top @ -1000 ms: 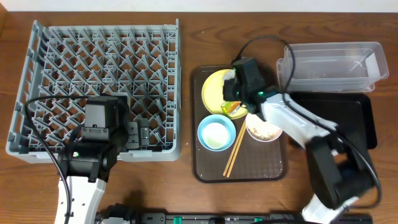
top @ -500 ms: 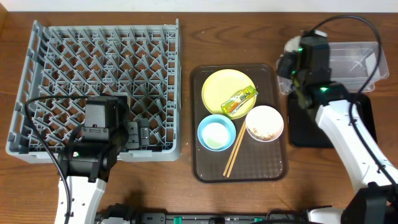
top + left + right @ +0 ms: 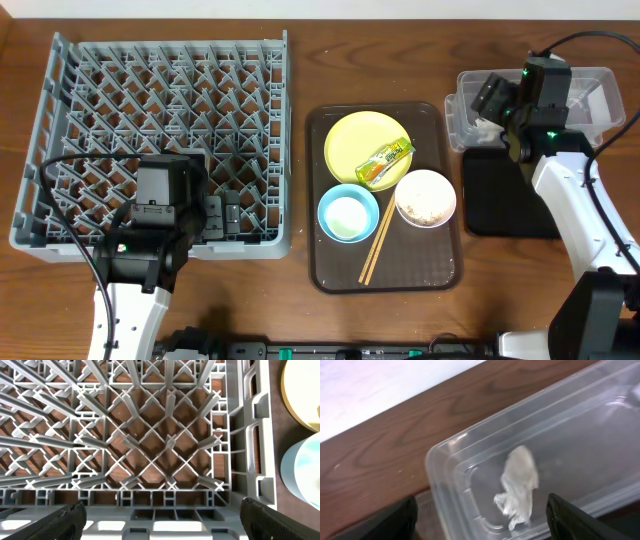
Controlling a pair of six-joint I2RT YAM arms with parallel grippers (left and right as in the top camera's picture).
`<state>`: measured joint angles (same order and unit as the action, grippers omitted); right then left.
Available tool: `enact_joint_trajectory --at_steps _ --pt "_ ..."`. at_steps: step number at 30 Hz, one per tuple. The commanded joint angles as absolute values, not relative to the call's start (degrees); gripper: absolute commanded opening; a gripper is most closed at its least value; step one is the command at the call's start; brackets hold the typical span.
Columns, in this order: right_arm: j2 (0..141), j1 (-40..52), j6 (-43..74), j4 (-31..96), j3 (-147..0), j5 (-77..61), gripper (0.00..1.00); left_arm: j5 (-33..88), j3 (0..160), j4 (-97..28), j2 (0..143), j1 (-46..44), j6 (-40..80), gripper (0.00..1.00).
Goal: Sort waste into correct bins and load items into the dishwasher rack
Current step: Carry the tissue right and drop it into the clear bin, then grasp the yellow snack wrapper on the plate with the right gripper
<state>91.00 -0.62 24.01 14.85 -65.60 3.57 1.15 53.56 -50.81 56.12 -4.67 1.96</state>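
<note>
The clear tub (image 3: 560, 100) stands at the back right, and my right gripper (image 3: 492, 100) hovers open over its left end. A crumpled white scrap (image 3: 520, 485) lies loose inside the clear tub (image 3: 580, 450), between the spread fingers (image 3: 395, 520) and touching neither. The green-yellow-orange wrapper (image 3: 385, 163) rests on the yellow plate (image 3: 352, 140). The pinkish-white bowl (image 3: 425, 198) holds rice crumbs. Beside it are the blue bowl (image 3: 348, 213) and the chopsticks (image 3: 378, 243). My left gripper (image 3: 162, 522) hangs open and empty over the front right corner of the grey dishwasher rack (image 3: 100, 70).
The dishes sit on a brown serving tray (image 3: 330, 270) in the middle. A shallow black tray (image 3: 495, 200) lies in front of the clear tub, under my right arm. In the left wrist view, the blue bowl (image 3: 305, 475) and yellow plate (image 3: 305, 390) lie just past the rack wall.
My right arm swung from the yellow plate over to the clear tub with a white scrap. Its jaws have opened and the scrap now lies in the tub. The left arm stayed still.
</note>
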Motion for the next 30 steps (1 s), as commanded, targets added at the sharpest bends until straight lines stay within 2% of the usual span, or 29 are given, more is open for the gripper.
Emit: enact_joint_trajectory --at_steps 1,4,8,14,19,22,30 --pt "89.4 -0.3 20.5 15.5 -66.0 -6.3 0.76 1.0 54.8 -50.9 56.1 -4.9 2.9 1.00" --pt "88.4 2.2 20.1 17.3 -66.0 -12.1 0.71 1.0 54.8 -50.9 56.1 -4.9 2.9 1.00" --pt "88.5 8.8 20.1 21.3 -65.9 -12.7 0.68 1.0 54.8 -50.9 56.1 -4.9 2.9 1.00" --pt "89.1 18.3 21.8 27.7 -65.9 -2.8 0.69 1.0 54.8 -50.9 56.1 -4.9 2.9 1.00" --pt "92.5 24.9 30.5 29.6 -65.9 5.0 0.70 1.0 54.7 -50.9 56.1 -4.9 2.9 1.00" --pt "95.6 26.6 35.0 29.4 -65.9 5.1 0.65 1.0 54.7 -50.9 56.1 -4.9 2.9 1.00" --pt "103.3 27.1 41.6 27.6 -65.9 5.3 0.66 1.0 54.7 -50.9 56.1 -4.9 2.9 1.00"
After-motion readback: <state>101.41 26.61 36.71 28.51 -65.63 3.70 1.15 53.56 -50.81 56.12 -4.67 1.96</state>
